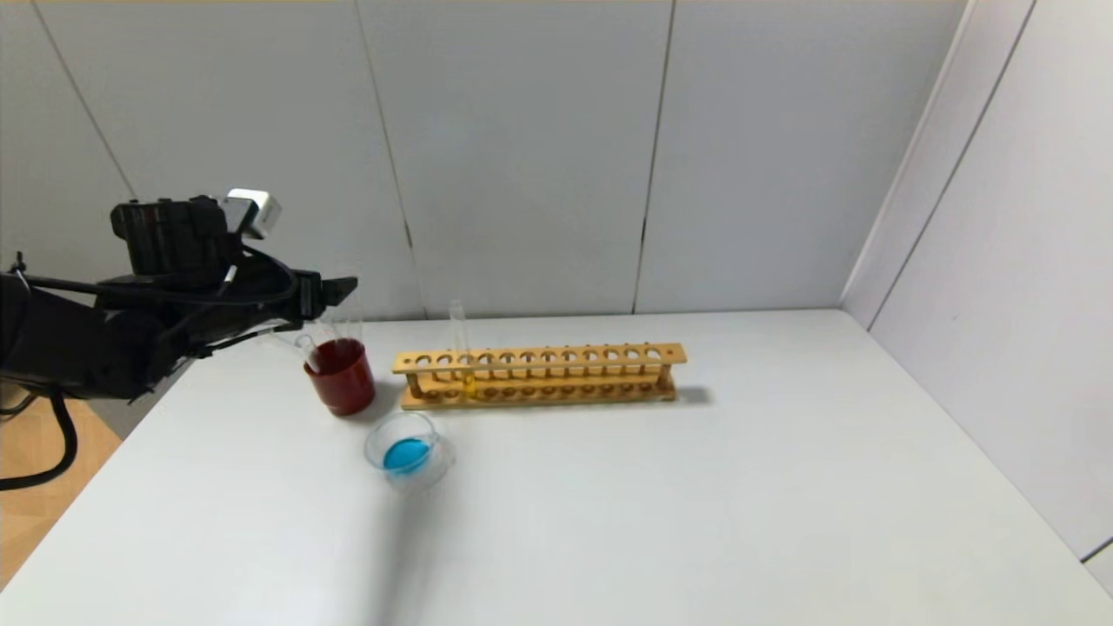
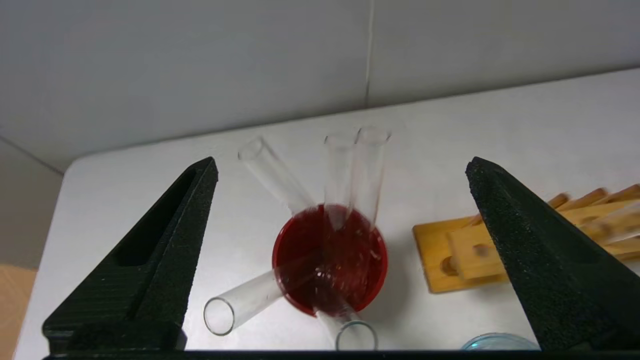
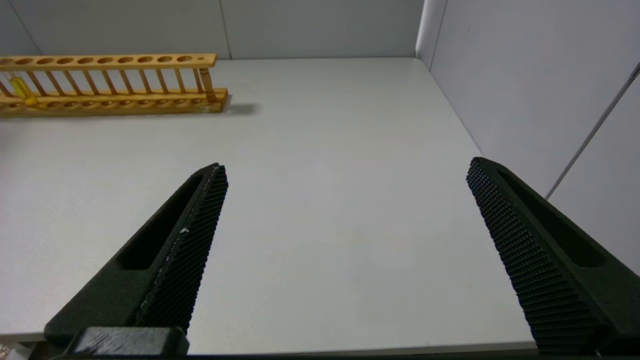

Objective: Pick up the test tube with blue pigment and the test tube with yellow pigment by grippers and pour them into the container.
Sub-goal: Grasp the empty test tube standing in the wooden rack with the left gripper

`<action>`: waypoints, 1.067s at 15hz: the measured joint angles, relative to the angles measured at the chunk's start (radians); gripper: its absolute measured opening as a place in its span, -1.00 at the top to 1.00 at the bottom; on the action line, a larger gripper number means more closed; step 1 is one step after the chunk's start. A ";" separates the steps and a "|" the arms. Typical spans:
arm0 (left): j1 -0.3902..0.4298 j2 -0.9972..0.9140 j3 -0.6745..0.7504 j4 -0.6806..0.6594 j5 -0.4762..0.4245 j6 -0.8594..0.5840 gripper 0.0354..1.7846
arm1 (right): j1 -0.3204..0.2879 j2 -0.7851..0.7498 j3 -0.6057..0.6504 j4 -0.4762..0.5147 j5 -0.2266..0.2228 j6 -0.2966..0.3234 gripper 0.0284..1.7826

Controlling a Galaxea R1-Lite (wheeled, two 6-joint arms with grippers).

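The container [image 1: 407,452], a low clear glass dish, stands at the front of the table's left part and holds blue liquid; its rim also shows in the left wrist view [image 2: 497,343]. The test tube with yellow pigment [image 1: 459,346] stands upright near the left end of the wooden rack [image 1: 539,374]; it also shows in the right wrist view [image 3: 22,90]. No tube holding blue liquid is in view. My left gripper [image 1: 343,291] is open and empty, hovering above the red cup [image 2: 330,260], as the left wrist view [image 2: 342,165] shows. My right gripper [image 3: 345,167] is open and empty over the bare right part of the table.
The dark red cup [image 1: 341,376] stands left of the rack and holds several empty clear tubes [image 2: 272,172] leaning outward. The white table [image 1: 739,487] is bounded by grey walls at the back and right. The rack's other holes are empty.
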 joint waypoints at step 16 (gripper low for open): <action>-0.063 -0.190 0.175 0.004 -0.501 0.104 -0.96 | 0.000 0.000 0.000 0.000 0.000 0.000 -0.96</action>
